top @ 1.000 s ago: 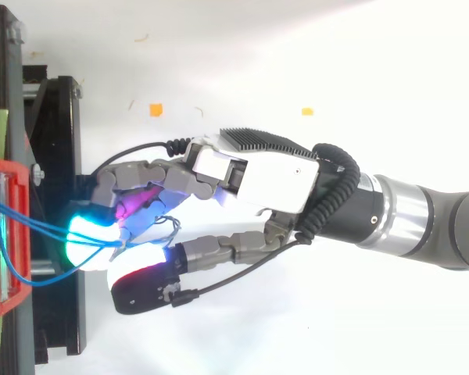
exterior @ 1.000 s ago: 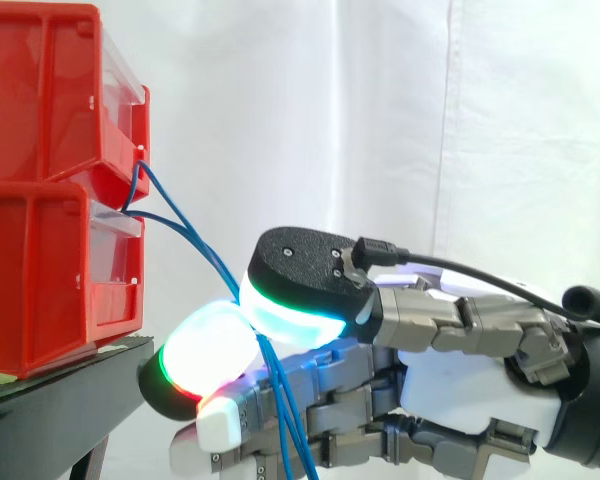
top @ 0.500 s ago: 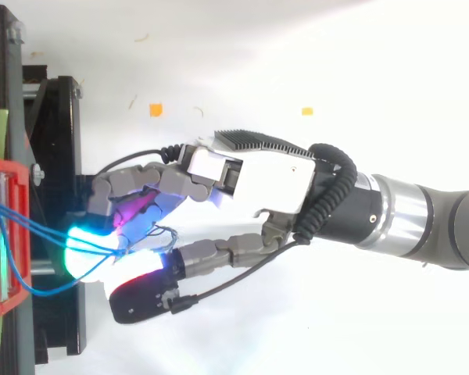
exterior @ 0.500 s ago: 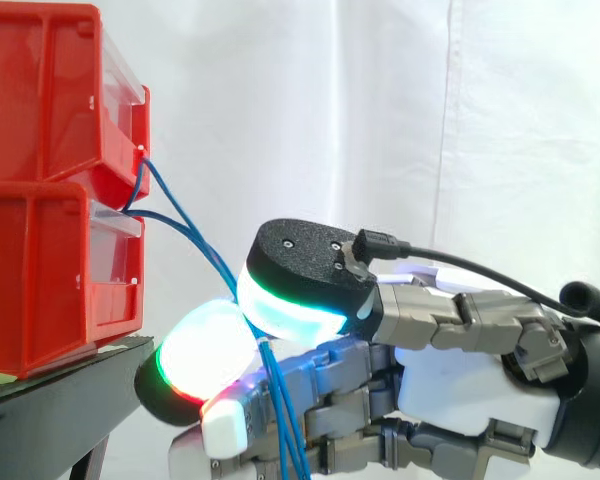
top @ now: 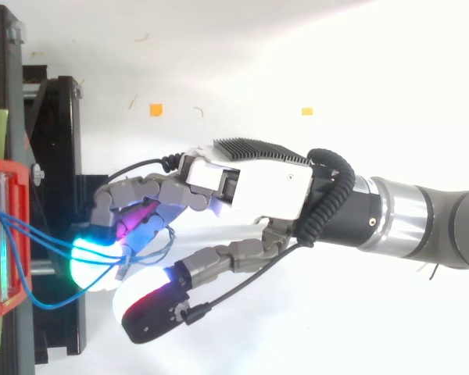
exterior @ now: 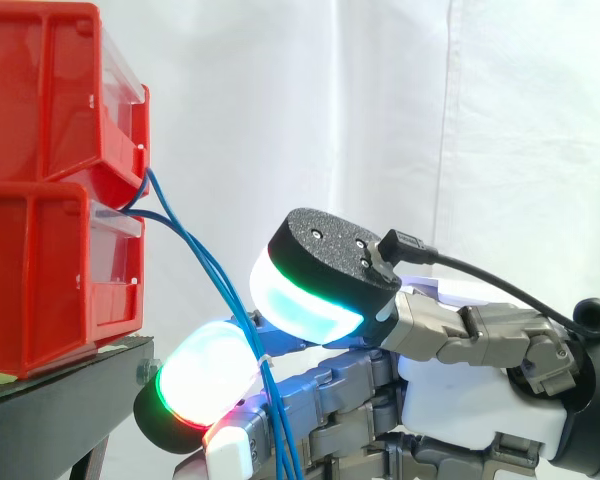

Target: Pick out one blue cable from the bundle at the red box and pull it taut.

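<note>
Hand [top: 258, 183] thumb rose; thin blue cables [exterior: 218, 272] w/ slack.

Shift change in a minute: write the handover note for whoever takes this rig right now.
Hand: open at the blue cables, which pass between its glowing pads.
Things: the cables leave the front of the stacked red bins on the black stand and slope down to the hand. Several strands lie by the fingers, none pinched.
Done: bundle reached; some strands run fairly straight.
Left: one strand hangs in a slack loop by the bins. Single out one cable and pull it taut.
</note>
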